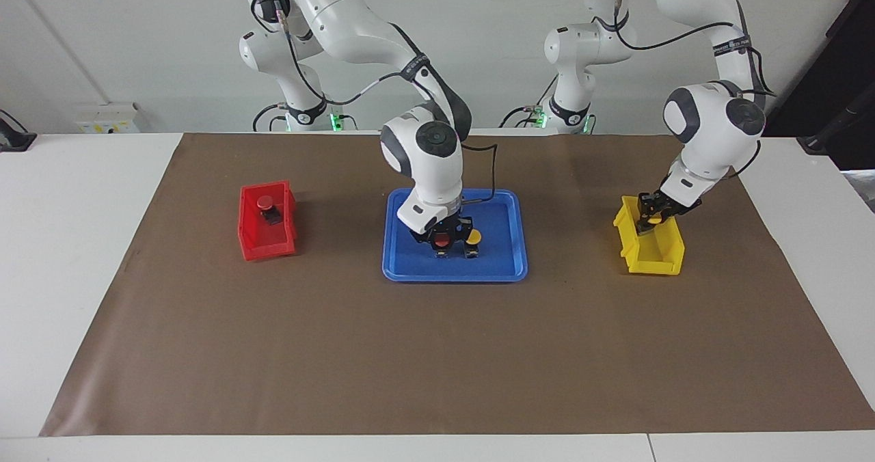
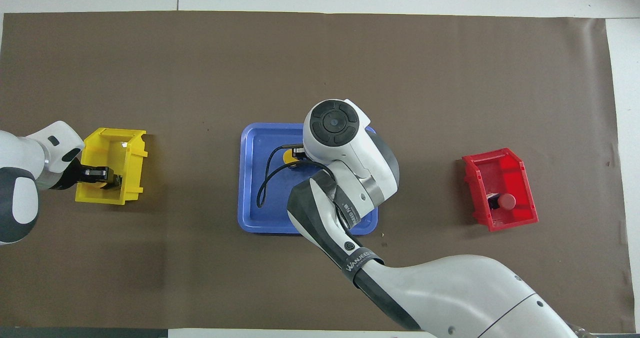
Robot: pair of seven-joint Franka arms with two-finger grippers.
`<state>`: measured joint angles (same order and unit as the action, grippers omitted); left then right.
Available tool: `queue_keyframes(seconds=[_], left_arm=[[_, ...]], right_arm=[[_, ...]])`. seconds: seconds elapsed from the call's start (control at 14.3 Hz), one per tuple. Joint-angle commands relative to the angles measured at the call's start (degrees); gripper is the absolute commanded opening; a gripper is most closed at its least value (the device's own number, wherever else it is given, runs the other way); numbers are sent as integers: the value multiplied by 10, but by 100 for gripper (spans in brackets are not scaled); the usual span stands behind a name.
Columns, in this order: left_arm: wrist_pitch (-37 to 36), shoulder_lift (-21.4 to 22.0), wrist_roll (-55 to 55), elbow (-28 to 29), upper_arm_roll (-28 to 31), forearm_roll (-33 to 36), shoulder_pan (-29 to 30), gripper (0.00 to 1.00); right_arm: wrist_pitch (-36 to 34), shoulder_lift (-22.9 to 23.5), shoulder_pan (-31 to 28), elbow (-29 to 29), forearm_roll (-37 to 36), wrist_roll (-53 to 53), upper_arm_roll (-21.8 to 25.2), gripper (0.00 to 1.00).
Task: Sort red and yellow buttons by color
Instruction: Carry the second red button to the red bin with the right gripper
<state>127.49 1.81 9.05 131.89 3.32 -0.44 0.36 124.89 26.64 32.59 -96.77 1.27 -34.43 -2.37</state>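
One red button (image 1: pixel 265 204) lies in the red bin (image 1: pixel 266 240). The right pincer (image 1: pixel 442 238) clamps a second red (image 1: pixel 442 241) in the blue tray (image 1: pixel 502 270), beside a yellow button (image 1: pixel 474 236). The left pincer (image 1: pixel 649 221) grips another yellow (image 1: pixel 654 219) over the yellow bin (image 1: pixel 653 257), undropped.

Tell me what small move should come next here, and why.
Probably lift the right gripper straight up. It looks shut on the red button, low in the blue tray beside a yellow button; rising first clears both before carrying to the red bin, which already holds one red button. The left gripper holds a yellow button over the yellow bin.
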Motion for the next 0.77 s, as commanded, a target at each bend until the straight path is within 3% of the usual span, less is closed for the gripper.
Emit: queue_keyframes(seconds=[0.0, 0.14, 0.28, 0.35, 0.49, 0.56, 0.7], left_arm=[[22, 14, 5, 24, 1, -4, -2, 2], [23, 14, 4, 24, 1, -4, -2, 2], [23, 14, 4, 24, 1, -4, -2, 2], [25, 14, 5, 24, 1, -4, -2, 6], [25, 14, 6, 23, 1, -4, -2, 26], [25, 14, 6, 23, 1, -4, -2, 33], [23, 13, 6, 21, 1, -4, -2, 38]], right_arm=[[-26, -20, -12, 8, 4, 5, -1, 19], [-69, -63, -44, 16, 0, 43, 3, 19], [-115, -137, -98, -26, 0, 108, 3, 19], [-131, -185, -138, -71, 0, 164, 3, 19], [-132, -255, -195, -146, 0, 223, 3, 19], [-131, -278, -225, -175, 0, 258, 3, 19], [-126, -300, -286, -216, 4, 335, 3, 19]])
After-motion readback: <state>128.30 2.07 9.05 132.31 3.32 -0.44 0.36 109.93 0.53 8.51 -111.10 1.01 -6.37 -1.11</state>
